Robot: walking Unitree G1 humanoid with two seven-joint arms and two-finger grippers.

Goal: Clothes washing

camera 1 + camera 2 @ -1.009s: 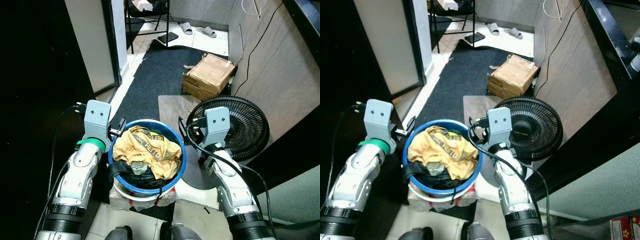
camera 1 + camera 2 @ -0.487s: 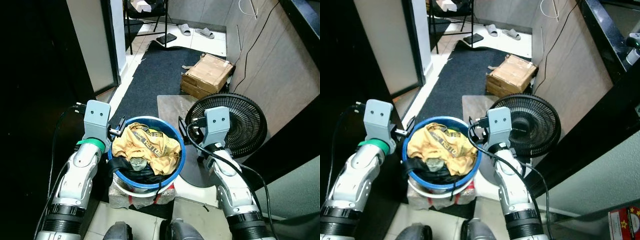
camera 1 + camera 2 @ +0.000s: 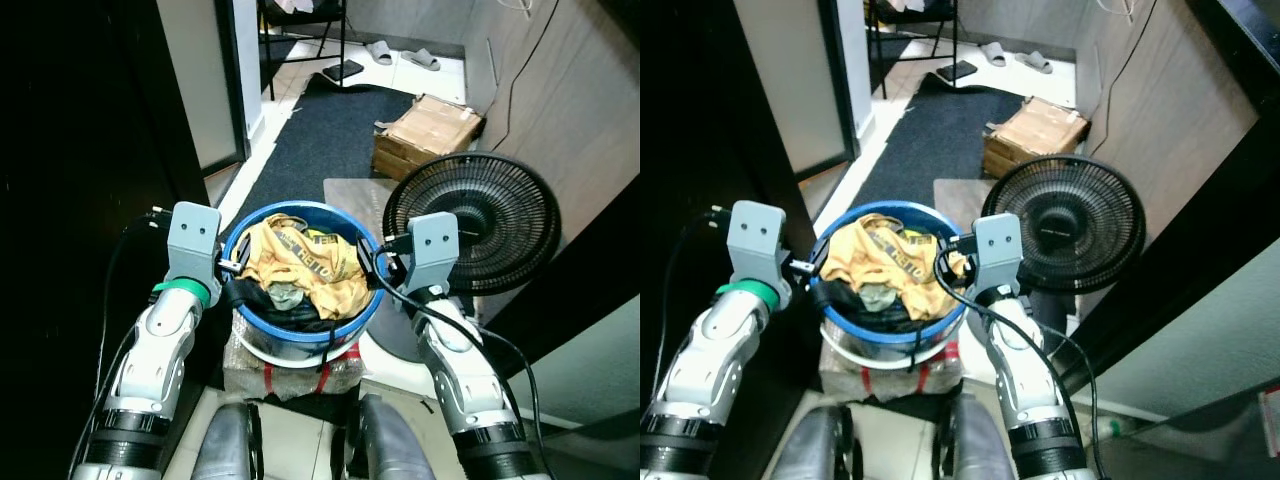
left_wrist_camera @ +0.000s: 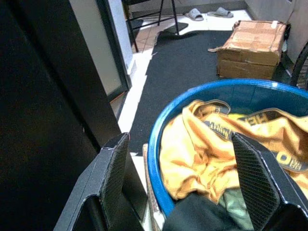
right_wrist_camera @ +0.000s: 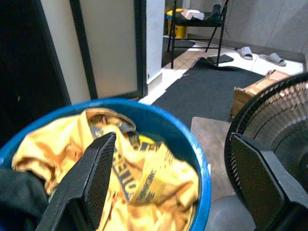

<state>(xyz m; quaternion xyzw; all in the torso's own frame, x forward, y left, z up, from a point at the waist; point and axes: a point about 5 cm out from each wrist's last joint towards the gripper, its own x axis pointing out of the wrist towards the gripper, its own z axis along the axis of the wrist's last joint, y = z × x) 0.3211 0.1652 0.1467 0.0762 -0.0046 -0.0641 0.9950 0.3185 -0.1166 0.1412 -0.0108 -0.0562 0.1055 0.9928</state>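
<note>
Left gripper (image 4: 180, 180) sits at the left rim of the blue basin (image 3: 300, 335), fingers (image 4: 115, 173) spread wide, one outside the rim and one over the clothes, clamping nothing

Basin sits between the two grippers, straight ahead of the robot's legs, resting on a plastic-wrapped block (image 3: 290, 372) on the floor

Inside the basin: yellow shirt (image 3: 300, 265) with dark lettering heaped on top, closest to the right gripper's side; dark garment (image 3: 262, 298) spills over the rim next to the left gripper; small grey-green piece (image 3: 283, 294) between them

Right gripper (image 5: 173, 185) is at the right rim of the basin, fingers (image 5: 98, 178) also wide apart and holding nothing; one finger over the yellow shirt, the other toward the fan

Black floor fan (image 3: 472, 222) stands just beside the right gripper, on its outer side, grille close to the right wrist housing, its round grey base on the floor below the arm

Beyond both grippers: dark floor mat (image 3: 330, 130) running away from the basin, cardboard box (image 3: 428, 132) on it past the fan, a smaller grey mat (image 3: 352, 192) between box and basin

Farther off, a pair of slippers (image 3: 400, 55), a dark flat item (image 3: 342, 70) on the tiles and black chair legs (image 3: 300, 40)

Door panel with dark frame (image 3: 215, 85) is ahead of the left gripper, on its outer side
</note>
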